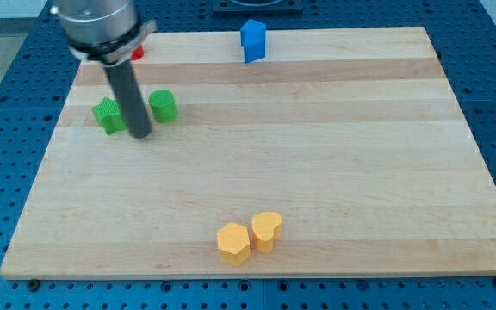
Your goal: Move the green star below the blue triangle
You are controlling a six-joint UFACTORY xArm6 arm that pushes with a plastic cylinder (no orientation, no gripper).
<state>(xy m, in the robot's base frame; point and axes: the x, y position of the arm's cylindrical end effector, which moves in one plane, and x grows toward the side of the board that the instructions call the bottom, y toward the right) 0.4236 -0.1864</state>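
Observation:
The green star (108, 114) lies near the board's upper left. A green round block (163, 105) lies just to its right. My tip (140, 136) is down on the board between the two green blocks, slightly below them. The rod rises from there to the arm at the view's top left. A blue block (253, 40), its shape unclear, stands at the board's top edge near the middle, far right of the star.
A red block (136, 52) is mostly hidden behind the arm at the top left. A yellow hexagon (232, 243) and a yellow heart (266, 230) touch each other near the bottom edge. The wooden board (317, 155) lies on a blue perforated table.

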